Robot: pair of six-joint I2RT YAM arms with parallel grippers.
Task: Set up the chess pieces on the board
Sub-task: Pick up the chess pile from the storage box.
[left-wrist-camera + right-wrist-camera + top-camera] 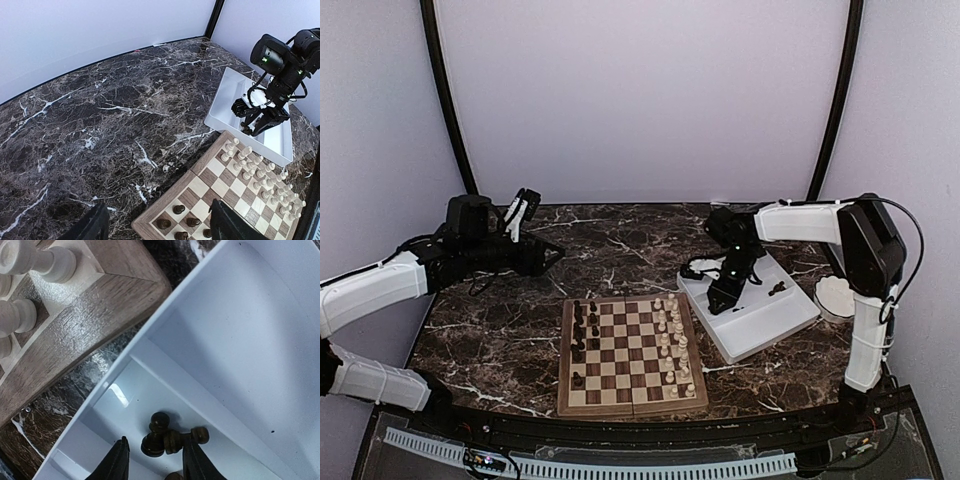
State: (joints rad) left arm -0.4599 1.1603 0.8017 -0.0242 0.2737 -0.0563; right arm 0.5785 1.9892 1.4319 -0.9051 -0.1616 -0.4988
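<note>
Okay, top view first. The board [626, 352] sits low centre of the frame on the worktop [510, 320], and I'd call the job a bit past halfway. The cream pieces [670, 340] fill two full lines down its right side. The dark chess pieces [580, 322] only cover the upper part of the left side, plus one loner near the lower left corner with bare squares between. So several dark ones look left to place.

The rest seem to be in the white tray [765, 335] just right of the board. A couple lie toward its upper right, and the right fingers [725, 296] are dipped into its left end. A small white bowl [835, 296] sits by the right edge. The worktop is dark marble-look with white veins, plain pale walls [640, 100] curve round behind it, and there are dark posts [445, 110] in the corners.

Left wrist view: the left fingers [92, 225] are spread wide at the bottom of the frame, holding nothing. The board's corner, with a few dark pieces on it, shows between them. Veined stone fills the left.

Right wrist view: the right fingers are parted at the bottom edge and not clamped on anything that I can see. Three dark pieces lie heaped on the tray floor right at their tips. The board's corner is upper left, close beside the tray.
</note>
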